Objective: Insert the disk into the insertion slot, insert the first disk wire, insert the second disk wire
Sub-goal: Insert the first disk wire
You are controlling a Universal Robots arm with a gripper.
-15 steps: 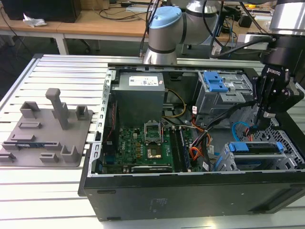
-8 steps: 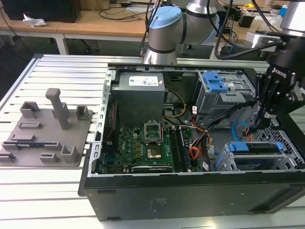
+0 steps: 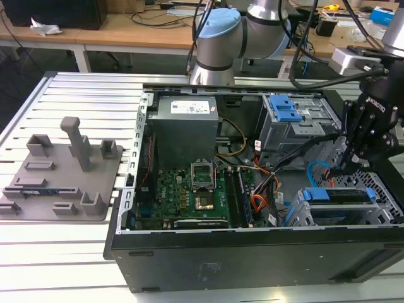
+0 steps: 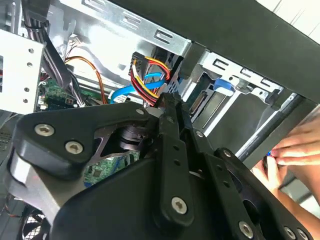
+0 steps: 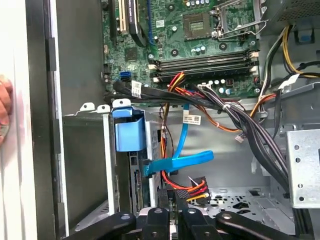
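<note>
Disk (image 3: 341, 196): lay flat and dark, framed by a bright blue caddy, seated in grey perforated insertion slot (image 3: 379, 187) at exterior view's right. Gripper (image 3: 347, 168): hung just behind, pinched on red-yellow-black first disk wire (image 4: 147, 80); light-blue second disk wire (image 5: 175, 162) looped beside.

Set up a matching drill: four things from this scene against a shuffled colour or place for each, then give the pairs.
1 disk
2 second disk wire
3 grey fixture plate
4 motherboard

A green, inside the case
B light blue, flat
C outside the case, on the slatted table
D blue-framed, in the insertion slot

Pairs: 1-D, 2-B, 3-C, 4-A
</note>
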